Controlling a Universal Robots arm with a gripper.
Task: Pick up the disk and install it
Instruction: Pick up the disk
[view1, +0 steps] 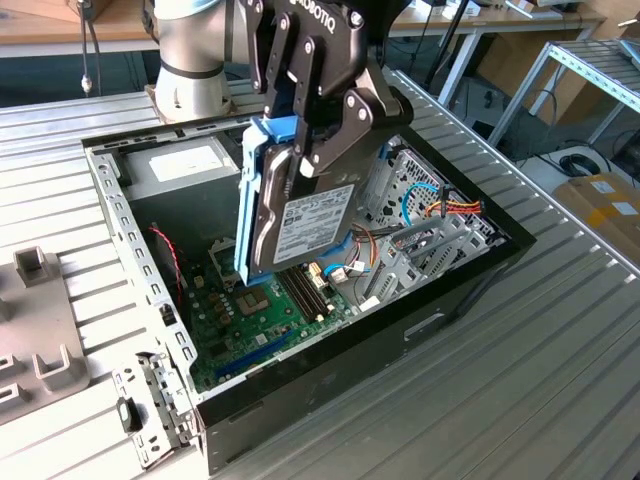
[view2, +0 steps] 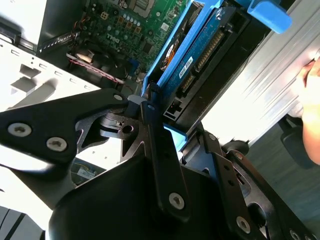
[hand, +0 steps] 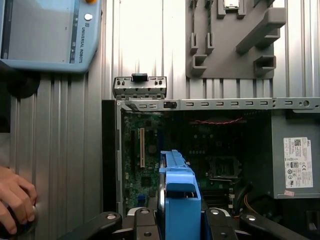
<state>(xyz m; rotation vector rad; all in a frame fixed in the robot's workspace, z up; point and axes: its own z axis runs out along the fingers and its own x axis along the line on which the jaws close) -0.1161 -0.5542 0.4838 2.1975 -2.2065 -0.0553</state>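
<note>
Gripper (view1: 305, 150): fingers clamped on hard drive (view1: 312, 222)
Position: hangs below fingers, over motherboard (view1: 235, 315)
Axis: long axis near vertical

A ribbed metal table (view1: 560, 330) spans the foreground, with a metal rack (view1: 600, 72) and wooden bench (view1: 40, 25) beyond

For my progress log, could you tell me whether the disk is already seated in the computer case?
No, the fingers hold the disk on edge in the air above the motherboard of the open case.
</note>
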